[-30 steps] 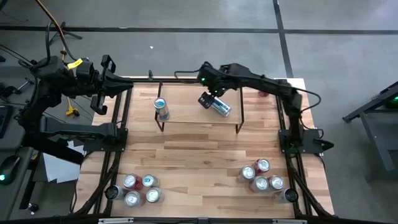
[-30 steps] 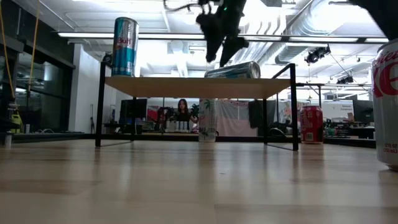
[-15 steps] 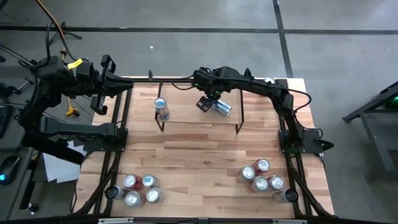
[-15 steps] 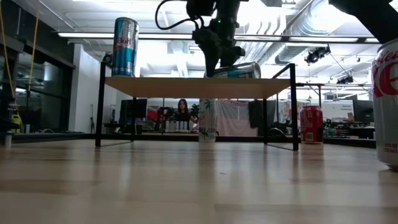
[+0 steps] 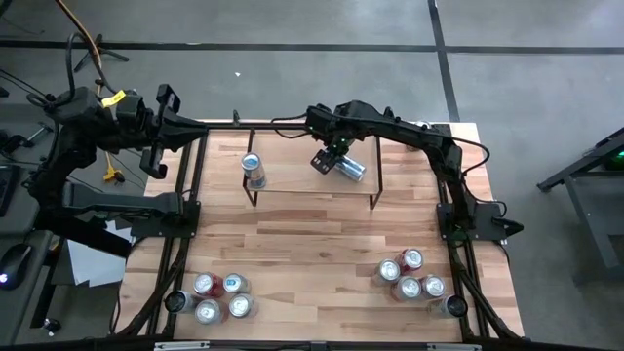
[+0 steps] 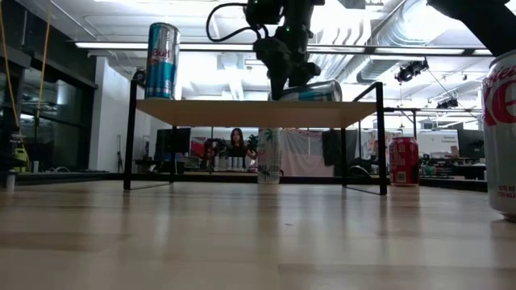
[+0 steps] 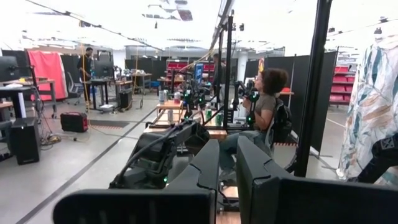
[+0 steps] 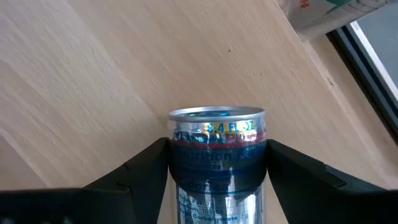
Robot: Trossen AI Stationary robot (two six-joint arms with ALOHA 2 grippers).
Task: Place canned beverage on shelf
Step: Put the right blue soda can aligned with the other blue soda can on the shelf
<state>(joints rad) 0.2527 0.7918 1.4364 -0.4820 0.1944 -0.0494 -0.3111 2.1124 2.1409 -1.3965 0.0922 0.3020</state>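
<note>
The right gripper (image 5: 330,159) reaches over the right half of the shelf (image 5: 292,175), a low light-wood plank on thin black rod legs, its two dark fingers (image 8: 144,168) clasped on either side of a slim silver-and-blue beverage can (image 8: 217,158) that lies on its side on the plank. A second slim blue can (image 6: 162,60) stands upright at the shelf's left end. The left gripper (image 7: 225,180) is closed and empty, parked off the table's far left edge.

"8.4 FL OZ" on the lying silver can (image 8: 217,155), partial red "Bull" lettering — upright blue-silver can (image 6: 162,60) on the shelf (image 6: 258,111), other labels unreadable
</note>
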